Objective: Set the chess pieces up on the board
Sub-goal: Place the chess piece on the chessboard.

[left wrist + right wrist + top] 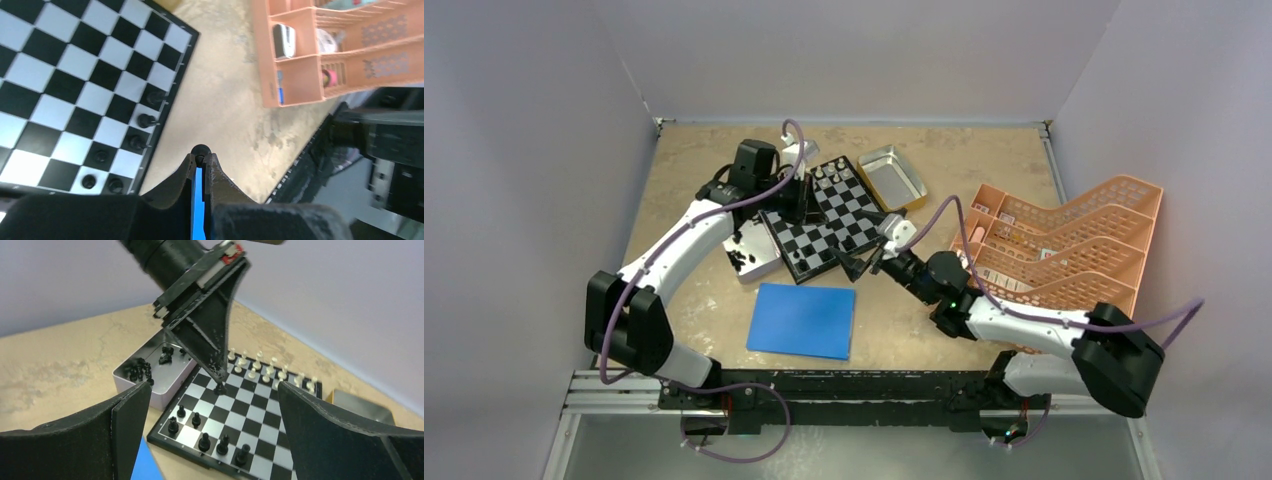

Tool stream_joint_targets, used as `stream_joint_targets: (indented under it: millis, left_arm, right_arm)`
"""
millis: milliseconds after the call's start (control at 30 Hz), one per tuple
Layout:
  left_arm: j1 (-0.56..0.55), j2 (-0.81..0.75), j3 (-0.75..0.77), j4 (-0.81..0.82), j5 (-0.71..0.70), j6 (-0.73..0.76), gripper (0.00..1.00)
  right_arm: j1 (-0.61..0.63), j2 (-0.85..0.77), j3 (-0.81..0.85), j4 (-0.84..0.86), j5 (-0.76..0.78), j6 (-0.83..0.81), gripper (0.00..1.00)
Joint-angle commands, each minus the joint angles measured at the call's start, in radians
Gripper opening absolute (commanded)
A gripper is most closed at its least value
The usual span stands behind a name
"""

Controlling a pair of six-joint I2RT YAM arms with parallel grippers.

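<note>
On a tan tabletop walled in grey, the board (829, 215) sits upper centre of the overhead frame, half set.
The left gripper (201, 159) pinches a tiny black piece (201, 149), apparently a pawn, over it; the right gripper (861, 262) gapes wide. Likely light, rigid and slippery: best nipped at the head.

The left arm (679, 245) rises from its base at the near left, bends at the elbow and reaches far and to the right. Its wrist is turned so that the left gripper (218, 376) points aslant, more sideways than down. The jaws there are pressed together, nipping a tiny black piece (219, 388) at their very tips. The right arm (1024, 325) stretches low from the near right toward the left. The right gripper (864, 243) has its fingers (125, 430) spread wide apart.
</note>
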Motion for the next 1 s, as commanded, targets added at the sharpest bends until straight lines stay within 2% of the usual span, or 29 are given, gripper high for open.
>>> stream_joint_targets:
  millis: [0,200,333,600,967]
  left_arm:
    - [-0.024,0.022,0.044,0.026,-0.217,-0.030,0.00]
    - [-0.055,0.100,0.056,0.001,-0.428,-0.055,0.00]
    - [-0.091,0.155,0.067,-0.014,-0.523,-0.059,0.00]
    - [-0.129,0.238,0.060,0.043,-0.565,-0.054,0.00]
    - [-0.132,0.319,0.069,0.032,-0.611,-0.043,0.00]
  right_arm:
    - [0.005,-0.085,0.045,-0.153,0.169,0.181,0.99]
    - [0.004,-0.185,0.114,-0.389,0.275,0.333,0.99]
    - [0.004,-0.269,0.075,-0.414,0.275,0.370,0.99]
    - [0.004,-0.344,0.035,-0.395,0.298,0.372,0.99]
    - [0.005,-0.341,0.026,-0.374,0.298,0.356,0.99]
